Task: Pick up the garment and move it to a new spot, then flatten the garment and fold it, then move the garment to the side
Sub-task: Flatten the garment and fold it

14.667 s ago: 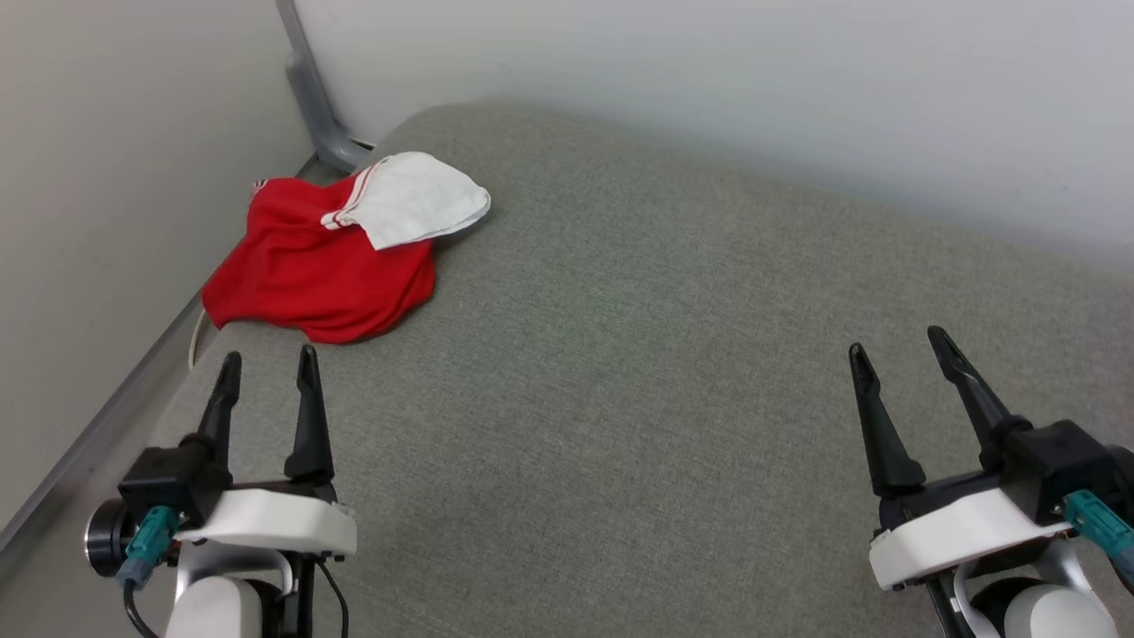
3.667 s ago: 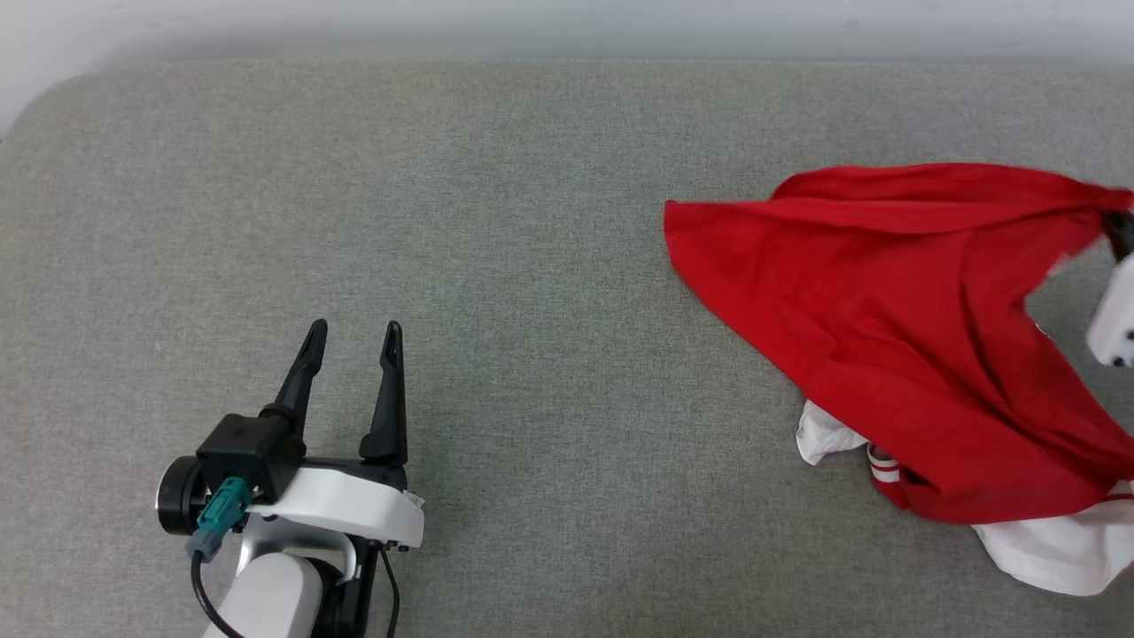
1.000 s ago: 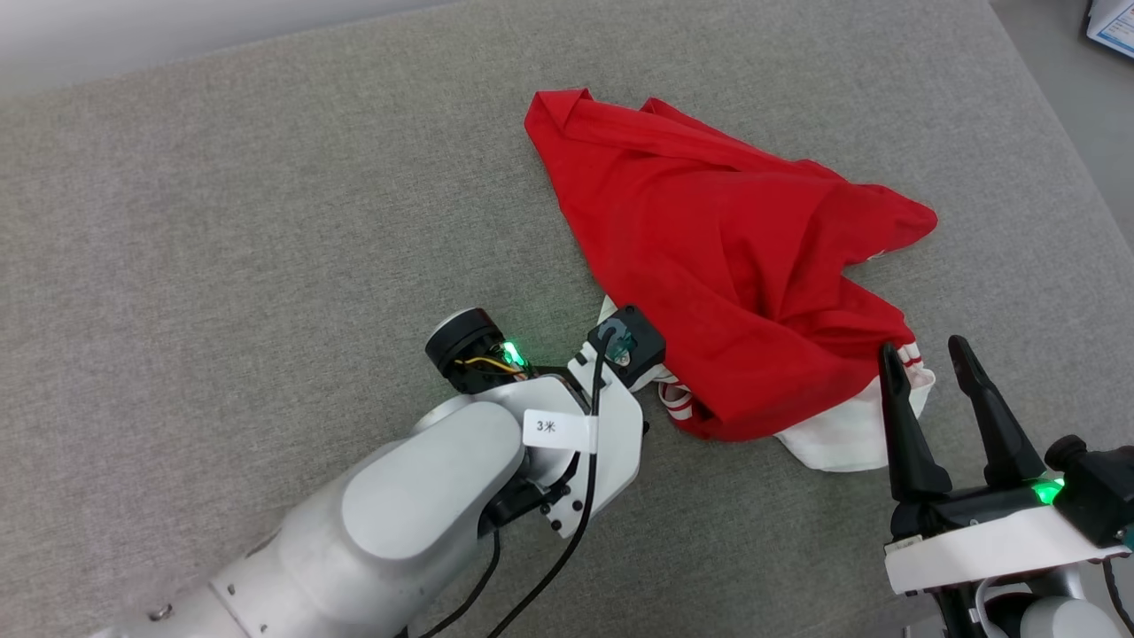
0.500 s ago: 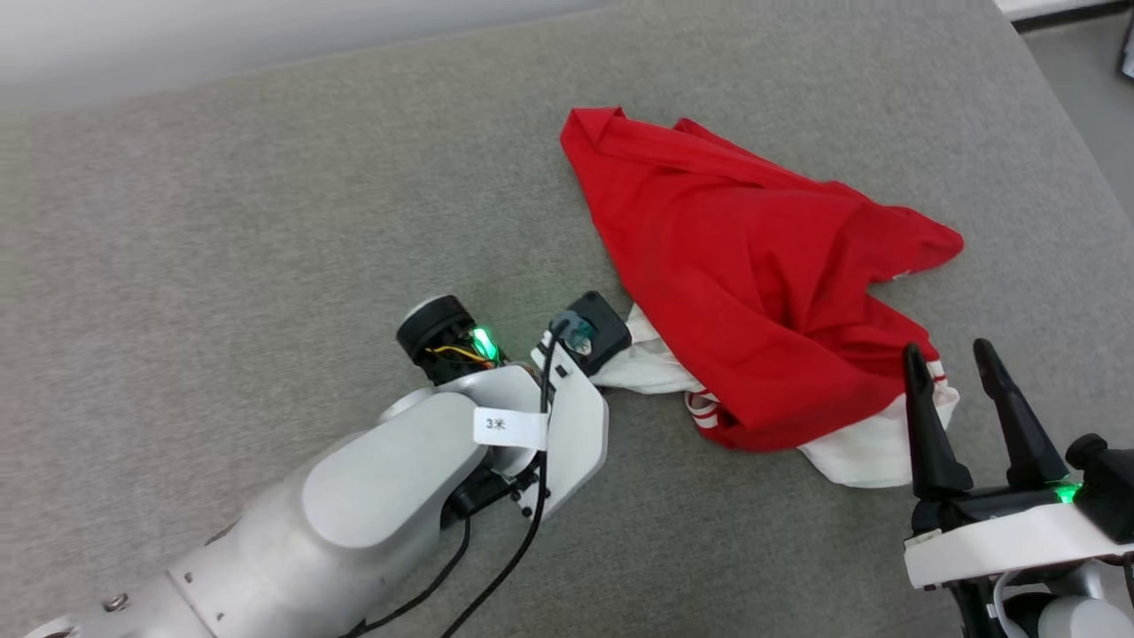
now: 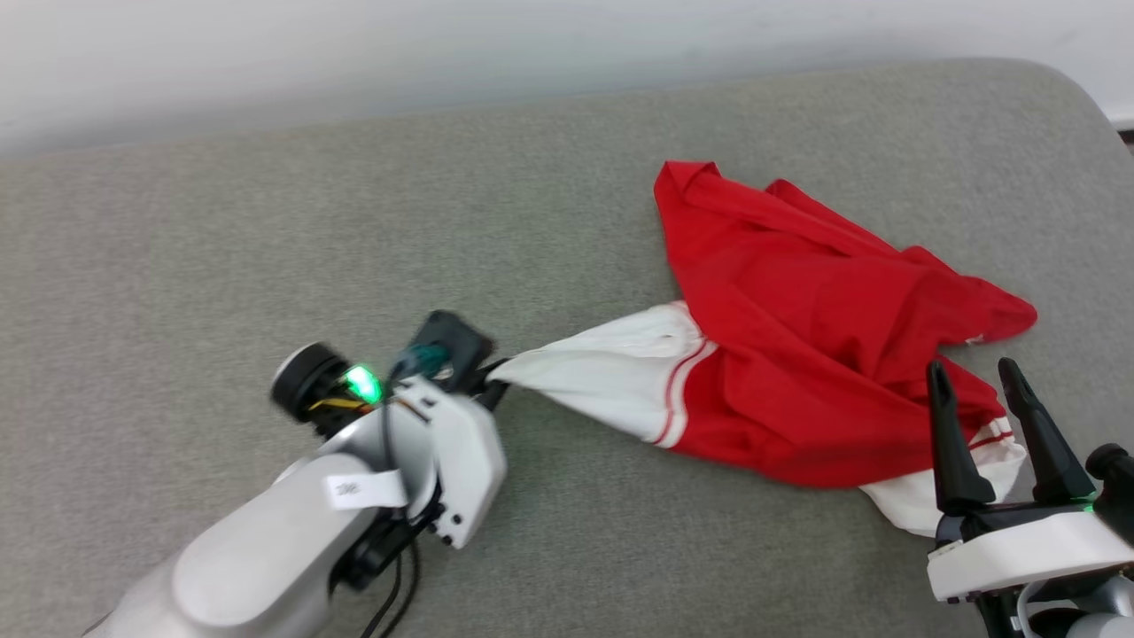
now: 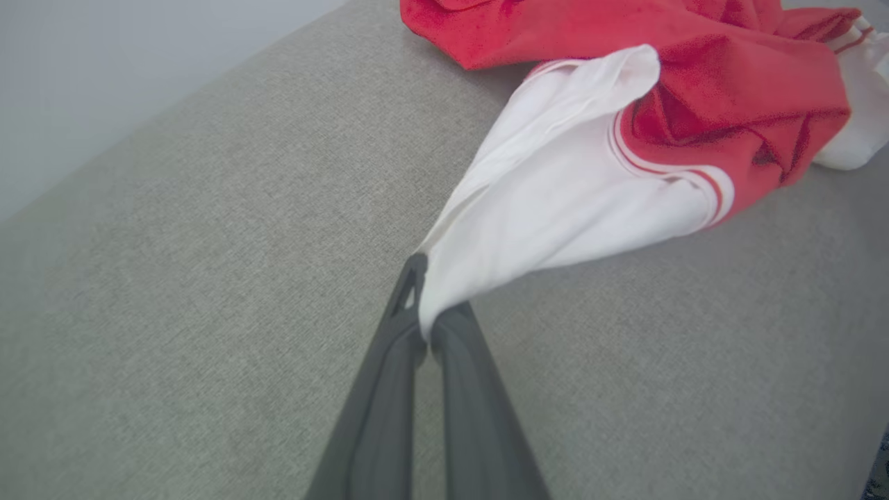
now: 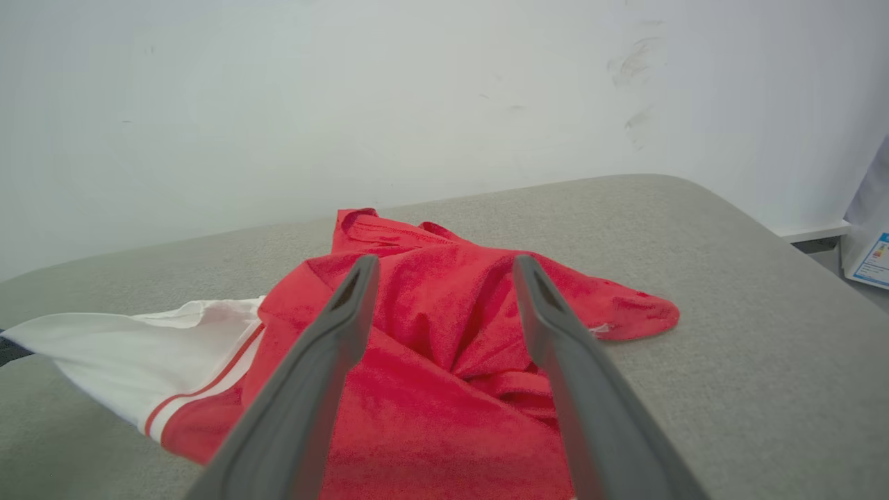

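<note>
The garment (image 5: 797,354) is a red shirt with white sleeves, lying crumpled on the grey cushion at the right. One white sleeve (image 5: 611,368) is stretched out to the left, its tip pinched in my left gripper (image 5: 492,372), which is shut on it. In the left wrist view the sleeve (image 6: 555,201) fans out from the shut gripper (image 6: 425,316). My right gripper (image 5: 974,381) stands open at the lower right, just before the other white sleeve (image 5: 912,505). Its fingers (image 7: 333,347) frame the red cloth (image 7: 444,326) without touching it.
A grey fabric surface (image 5: 266,248) spreads wide to the left, bounded by a pale wall (image 5: 354,53) at the back. Its rounded right corner (image 5: 1081,106) lies past the shirt. A box with a label (image 7: 871,257) stands off the surface at the far right.
My left gripper closed on the white sleeve tip and pulled it out to the left, stretching the sleeve clear of the red heap. The head camera has also shifted. The right gripper stays open.
</note>
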Robot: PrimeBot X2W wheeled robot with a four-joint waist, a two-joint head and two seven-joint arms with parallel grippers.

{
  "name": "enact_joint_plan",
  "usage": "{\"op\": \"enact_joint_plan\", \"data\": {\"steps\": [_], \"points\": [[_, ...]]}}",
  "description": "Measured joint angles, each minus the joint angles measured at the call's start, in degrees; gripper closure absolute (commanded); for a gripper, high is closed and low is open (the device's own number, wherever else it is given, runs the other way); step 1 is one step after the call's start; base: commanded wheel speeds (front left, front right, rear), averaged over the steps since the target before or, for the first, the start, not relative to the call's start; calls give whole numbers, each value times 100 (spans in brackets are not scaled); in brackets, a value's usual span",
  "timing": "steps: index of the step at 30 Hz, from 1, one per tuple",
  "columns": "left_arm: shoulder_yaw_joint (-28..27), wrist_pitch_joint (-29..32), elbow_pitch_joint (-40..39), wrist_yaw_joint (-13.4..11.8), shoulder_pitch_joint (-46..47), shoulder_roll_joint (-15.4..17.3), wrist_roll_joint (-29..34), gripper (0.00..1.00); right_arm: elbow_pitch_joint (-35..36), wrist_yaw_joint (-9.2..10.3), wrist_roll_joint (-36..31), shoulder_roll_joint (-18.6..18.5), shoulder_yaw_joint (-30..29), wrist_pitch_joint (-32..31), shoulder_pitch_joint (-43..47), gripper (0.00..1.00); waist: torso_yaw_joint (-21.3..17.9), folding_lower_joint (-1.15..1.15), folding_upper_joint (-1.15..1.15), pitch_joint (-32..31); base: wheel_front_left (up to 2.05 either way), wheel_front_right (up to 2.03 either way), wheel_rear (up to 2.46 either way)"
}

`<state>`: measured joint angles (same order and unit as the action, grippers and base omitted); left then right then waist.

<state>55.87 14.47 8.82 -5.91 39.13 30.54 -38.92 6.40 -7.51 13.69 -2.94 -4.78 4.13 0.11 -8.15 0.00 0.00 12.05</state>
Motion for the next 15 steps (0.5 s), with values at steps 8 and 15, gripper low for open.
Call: {"op": "enact_joint_plan", "data": {"steps": [8,15], "points": [[-666,-356,-616,-909,-1115,806,-536,100,165,0,-78,0,-136,-220,164,0,382,0,0,-275,0,0,0],[-1233,-691,-788,-1583,-2360,1296,-1263,100,308,-1,-119,1,-197,-368,292,0,640,-1,0,-462,0,0,0]]}}
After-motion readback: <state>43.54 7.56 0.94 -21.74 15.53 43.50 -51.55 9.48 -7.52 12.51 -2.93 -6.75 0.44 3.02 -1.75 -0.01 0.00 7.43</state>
